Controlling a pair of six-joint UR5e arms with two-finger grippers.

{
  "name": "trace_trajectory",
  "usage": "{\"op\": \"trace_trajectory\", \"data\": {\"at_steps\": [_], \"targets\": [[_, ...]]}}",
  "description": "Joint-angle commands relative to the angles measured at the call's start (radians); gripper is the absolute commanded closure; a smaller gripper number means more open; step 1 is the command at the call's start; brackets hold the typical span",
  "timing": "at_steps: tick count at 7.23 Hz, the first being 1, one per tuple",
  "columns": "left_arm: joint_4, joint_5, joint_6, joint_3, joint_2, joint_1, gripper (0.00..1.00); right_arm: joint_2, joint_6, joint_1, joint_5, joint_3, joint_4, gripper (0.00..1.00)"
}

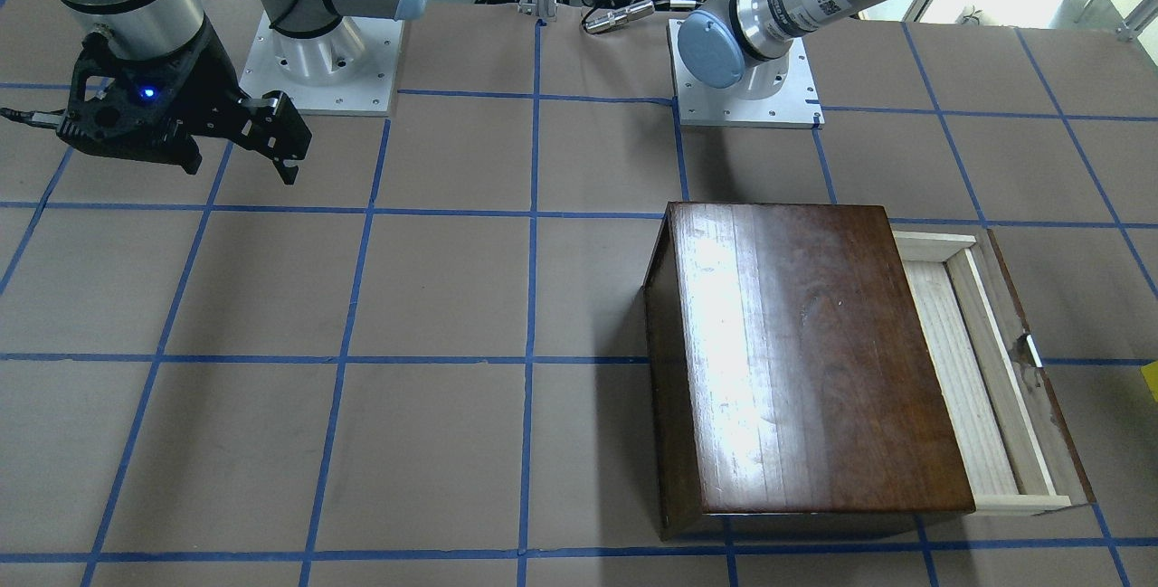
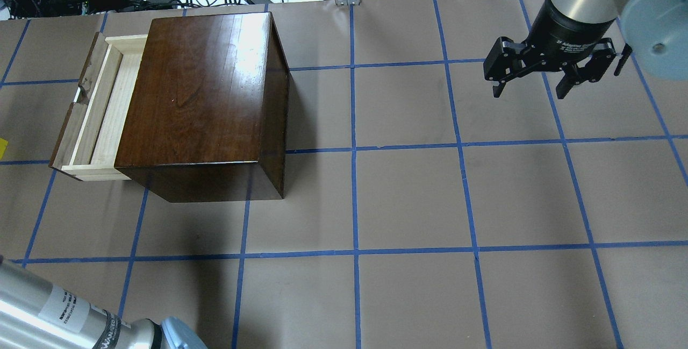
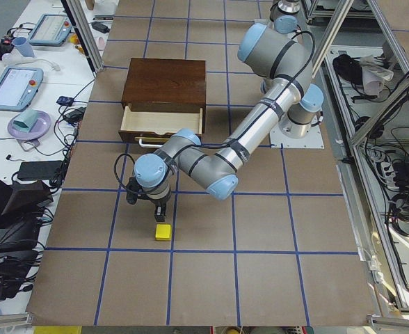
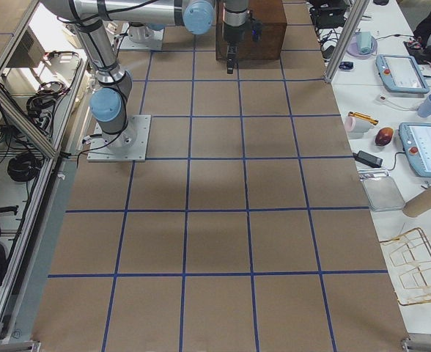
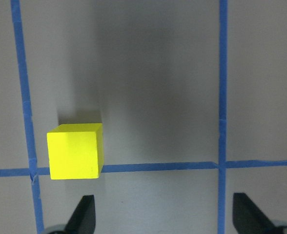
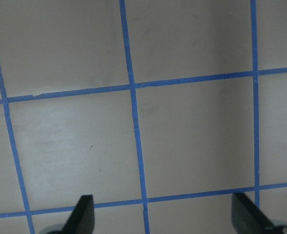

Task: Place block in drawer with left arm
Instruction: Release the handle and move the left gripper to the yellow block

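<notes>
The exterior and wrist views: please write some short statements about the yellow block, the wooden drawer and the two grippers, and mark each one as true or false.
1. The small yellow cube block lies inside the pale wooden drawer. False: it sits on the table, by a blue tape line, outside the drawer.
2. The drawer is pulled partly out of the glossy dark-brown box. True.
3. The left gripper is shut on the block. False: its jaws stand open and the block lies free below it, off to one side.
4. The right gripper is open and holds nothing. True.
</notes>
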Motion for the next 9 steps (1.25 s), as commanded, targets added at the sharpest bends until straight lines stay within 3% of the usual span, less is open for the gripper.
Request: {"op": "trace_trajectory", "data": {"at_steps": [1, 7, 8, 9], "targets": [[0.068, 0.022, 0.007, 0.004, -0.056, 0.009, 0.0, 0.0, 0.0, 0.0, 0.001, 0.0, 0.0, 0.0], [0.151, 0.022, 0.004, 0.012, -0.144, 0.009, 0.0, 0.0, 0.0, 0.0, 0.001, 0.0, 0.0, 0.0], [0.153, 0.022, 0.005, 0.012, -0.146, 0.009, 0.32, 0.0, 0.0, 0.0, 0.001, 0.0, 0.0, 0.0], [0.153, 0.022, 0.01, 0.013, -0.144, 0.009, 0.86, 0.0, 0.0, 0.0, 0.001, 0.0, 0.0, 0.0]]}}
